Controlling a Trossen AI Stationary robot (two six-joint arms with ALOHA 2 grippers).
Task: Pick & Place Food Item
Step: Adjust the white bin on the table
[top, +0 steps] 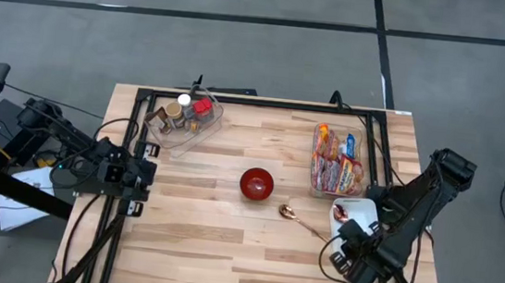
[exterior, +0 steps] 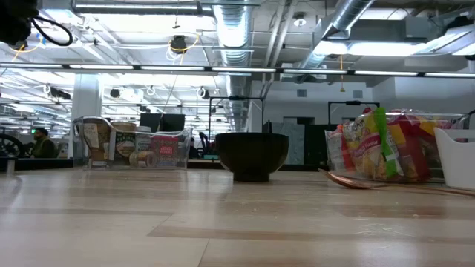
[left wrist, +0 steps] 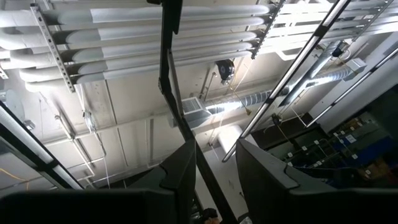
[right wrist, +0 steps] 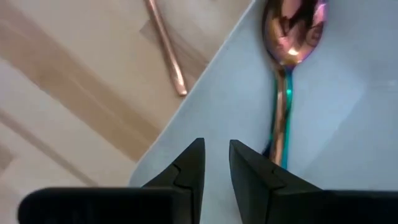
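While you are watching the high view, the right gripper (top: 350, 248) is hovering at lower right over the white tray (top: 364, 212), jaws nearly closed on nothing. Glossy crinkled snack packets (top: 338, 161) are standing upright in the clear bin (top: 313, 179) just above it. The left gripper (top: 144, 176) is waiting at left, slightly parted, farther off.

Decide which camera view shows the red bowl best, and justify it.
The high view: the red bowl shows whole from above, mid-table, empty inside. The low view gives only its dark side profile. Neither wrist view shows it.
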